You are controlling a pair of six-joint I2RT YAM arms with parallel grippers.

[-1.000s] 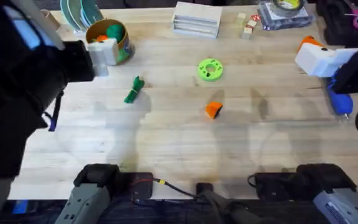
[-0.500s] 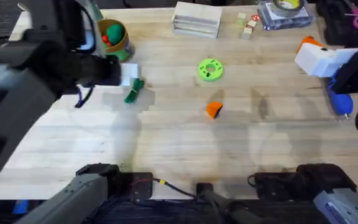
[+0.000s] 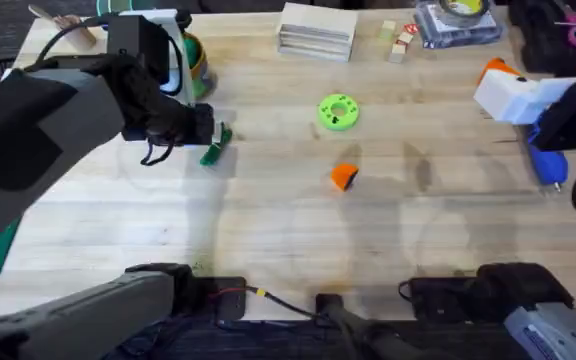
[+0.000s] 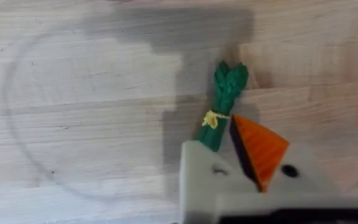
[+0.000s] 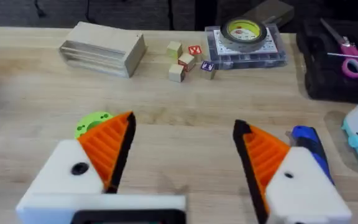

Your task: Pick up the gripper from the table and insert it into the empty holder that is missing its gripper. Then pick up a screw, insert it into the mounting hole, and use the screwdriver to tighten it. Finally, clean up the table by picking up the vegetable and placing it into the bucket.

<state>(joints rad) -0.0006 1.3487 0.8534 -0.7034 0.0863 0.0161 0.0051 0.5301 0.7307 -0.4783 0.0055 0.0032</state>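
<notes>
The vegetable (image 3: pixel 214 146) (image 4: pixel 224 102) lies flat on the wood, slim and dark green with a yellow band. My left gripper (image 3: pixel 204 126) (image 4: pixel 229 148) hangs right over its near end and looks shut, with nothing held. One of its fingers carries an orange pad (image 4: pixel 260 148). The other is the bare white holder (image 4: pixel 199 180), which hides the vegetable's end. The orange gripper (image 3: pixel 343 177) lies loose at mid-table. Behind the left arm stands the bucket (image 3: pixel 194 64), partly covered. My right gripper (image 3: pixel 495 88) (image 5: pixel 182 134) hovers open and empty at the right, beside the blue screwdriver (image 3: pixel 547 161) (image 5: pixel 307 140).
A green ring with dark dots (image 3: pixel 338 112) (image 5: pixel 92 123) sits behind the orange piece. Along the far edge are a stack of wooden slabs (image 3: pixel 316 30) (image 5: pixel 102 48), small cubes (image 3: pixel 399 42), a tape roll on a clear box (image 3: pixel 458 20) and a dark tray with scissors (image 3: pixel 568 35).
My left arm has swung from the back left by the bucket, rightward and down, ending over the vegetable. The right arm and the loose things have not moved.
</notes>
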